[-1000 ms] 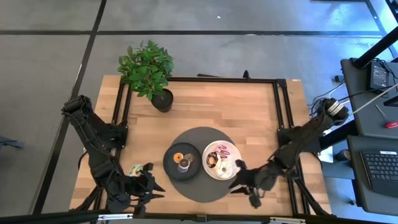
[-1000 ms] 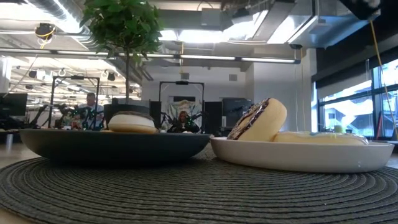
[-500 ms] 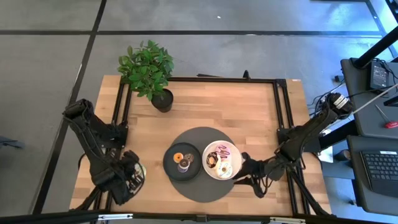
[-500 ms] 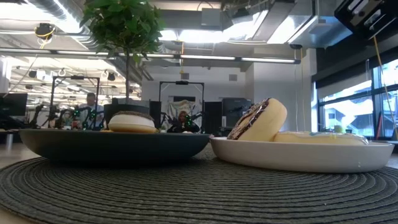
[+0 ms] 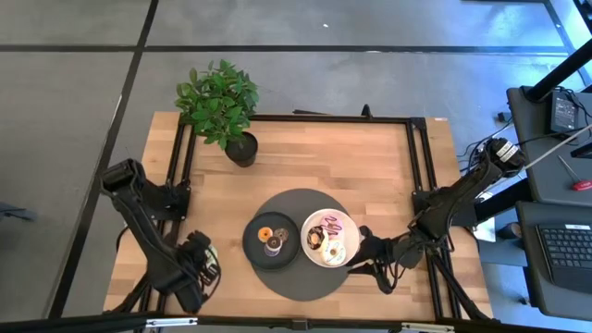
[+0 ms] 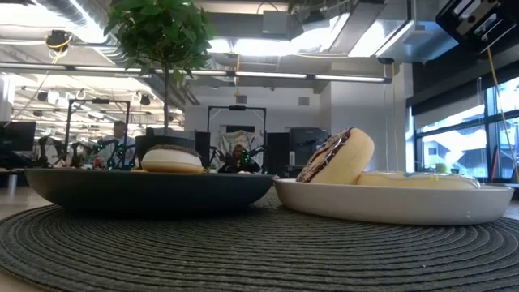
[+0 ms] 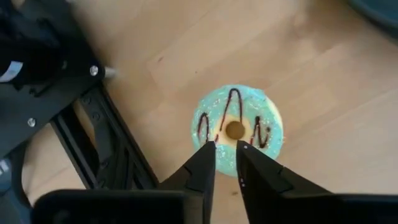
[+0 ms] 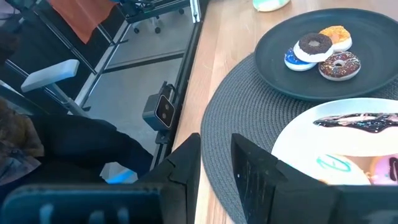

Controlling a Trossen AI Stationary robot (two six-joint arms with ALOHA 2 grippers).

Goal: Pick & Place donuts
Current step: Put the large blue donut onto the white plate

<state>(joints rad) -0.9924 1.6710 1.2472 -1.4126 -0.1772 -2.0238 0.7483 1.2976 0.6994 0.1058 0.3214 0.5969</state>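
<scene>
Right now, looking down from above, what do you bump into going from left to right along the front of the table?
Left hand over the green donut → dark grey plate with mini donuts → white plate of big donuts → right hand.

An overhead camera looks straight down on the whole wooden surface (image 5: 370, 166). A low camera sits at mat level, close to the dark plate (image 6: 146, 188) and white plate (image 6: 397, 203), facing the room behind. Both plates also appear in the right wrist camera's view. The left wrist camera looks closely down at a green donut (image 7: 237, 129).
</scene>
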